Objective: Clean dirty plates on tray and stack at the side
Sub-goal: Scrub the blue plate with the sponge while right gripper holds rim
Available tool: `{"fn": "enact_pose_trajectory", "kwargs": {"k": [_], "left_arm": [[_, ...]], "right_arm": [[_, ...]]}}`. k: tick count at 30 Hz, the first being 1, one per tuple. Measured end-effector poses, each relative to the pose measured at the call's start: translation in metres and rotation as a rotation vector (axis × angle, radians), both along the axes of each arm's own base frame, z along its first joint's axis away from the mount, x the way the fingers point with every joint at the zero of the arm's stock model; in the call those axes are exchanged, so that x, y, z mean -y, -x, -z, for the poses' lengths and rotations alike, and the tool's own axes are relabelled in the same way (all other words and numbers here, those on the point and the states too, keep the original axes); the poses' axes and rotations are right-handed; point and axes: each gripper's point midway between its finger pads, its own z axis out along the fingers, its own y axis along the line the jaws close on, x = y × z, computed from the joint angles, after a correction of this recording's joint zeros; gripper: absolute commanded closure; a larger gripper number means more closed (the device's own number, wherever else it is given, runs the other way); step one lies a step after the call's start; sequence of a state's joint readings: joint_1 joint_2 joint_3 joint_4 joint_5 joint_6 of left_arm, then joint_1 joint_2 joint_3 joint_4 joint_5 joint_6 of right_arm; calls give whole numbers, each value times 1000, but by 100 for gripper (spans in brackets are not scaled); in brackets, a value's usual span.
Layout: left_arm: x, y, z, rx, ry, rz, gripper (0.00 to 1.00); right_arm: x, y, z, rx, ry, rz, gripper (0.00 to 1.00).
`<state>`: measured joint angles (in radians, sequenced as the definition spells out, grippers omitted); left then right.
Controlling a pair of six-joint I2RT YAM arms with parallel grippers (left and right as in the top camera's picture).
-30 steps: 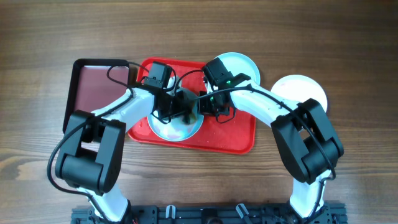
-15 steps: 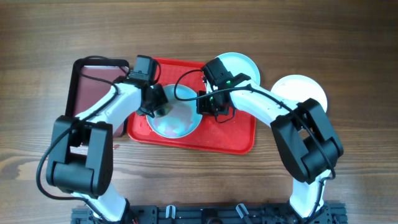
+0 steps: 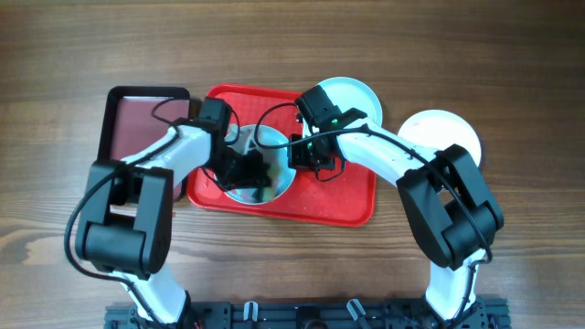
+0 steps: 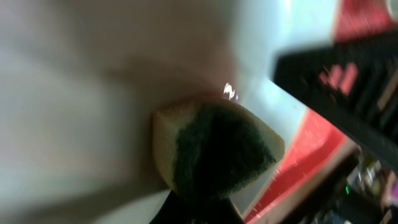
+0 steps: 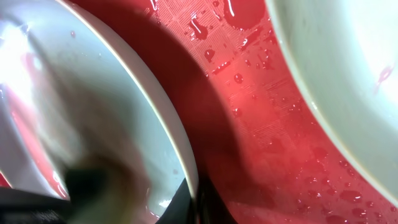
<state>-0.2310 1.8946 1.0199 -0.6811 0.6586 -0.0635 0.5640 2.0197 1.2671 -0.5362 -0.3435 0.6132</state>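
A pale turquoise plate [image 3: 277,188] lies on the left half of the red tray [image 3: 347,196]. My left gripper [image 3: 249,171] is shut on a yellow and green sponge [image 4: 214,146] and presses it on this plate [image 4: 93,93]. My right gripper [image 3: 300,155] is shut on the plate's right rim [image 5: 186,155] and holds that edge. A second turquoise plate [image 3: 352,91] sits at the tray's far right corner; it also shows in the right wrist view [image 5: 348,81]. A white plate [image 3: 441,132] lies on the table to the right of the tray.
A dark maroon tray with a black rim [image 3: 137,128] lies left of the red tray, under my left arm. The red tray floor [image 5: 249,112] is wet with drops. The two arms come close together over the tray.
My left gripper with the sponge moved from the plate's left rim back to the right over the plate's middle. The right gripper has kept its hold on the rim.
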Motion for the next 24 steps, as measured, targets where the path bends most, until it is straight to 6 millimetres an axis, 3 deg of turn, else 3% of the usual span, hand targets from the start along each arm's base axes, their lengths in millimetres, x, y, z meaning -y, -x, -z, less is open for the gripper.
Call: {"fn": "enact_pose_trajectory", "kwargs": {"k": [4,8,11,15,20,24], "left_arm": [[15,-9,-2,77,65,43,96],[16,-39,-1,172,51,-29,96],[8,-64,2,225,-21,-135,96],[-20,-100,1,333,-228,-287,96],[-61,-93,2,280,-488,-429,96],[-73,-73,3,193,-561,-437,96]], "right_arm": [[0,0,0,0,0,0,96],[0,0,0,0,0,0,96],[0,0,0,-1,0,3,96],[0,0,0,-1,0,3,96],[0,-1,0,2,-2,3,96],[-4,2,0,-8,-13,-6,96]]}}
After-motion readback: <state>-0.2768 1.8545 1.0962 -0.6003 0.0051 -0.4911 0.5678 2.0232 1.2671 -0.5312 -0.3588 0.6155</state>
